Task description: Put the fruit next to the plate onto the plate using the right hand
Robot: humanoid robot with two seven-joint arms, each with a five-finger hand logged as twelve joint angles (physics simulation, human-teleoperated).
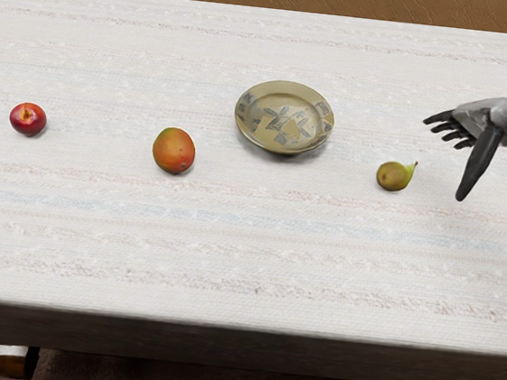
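Observation:
A round olive-and-grey patterned plate (284,116) sits on the table slightly right of centre, with nothing on it. A small green-yellow pear (395,175) lies to the plate's right, its stem pointing right. My right hand (465,140) comes in from the right edge and hovers to the right of the pear, a short gap away, fingers spread and thumb pointing down, holding nothing. An orange-red mango (174,150) lies to the plate's left.
A red apple (28,118) rests near the table's far left. The pale wooden table (246,262) stretches wide toward the front edge. The left arm does not show.

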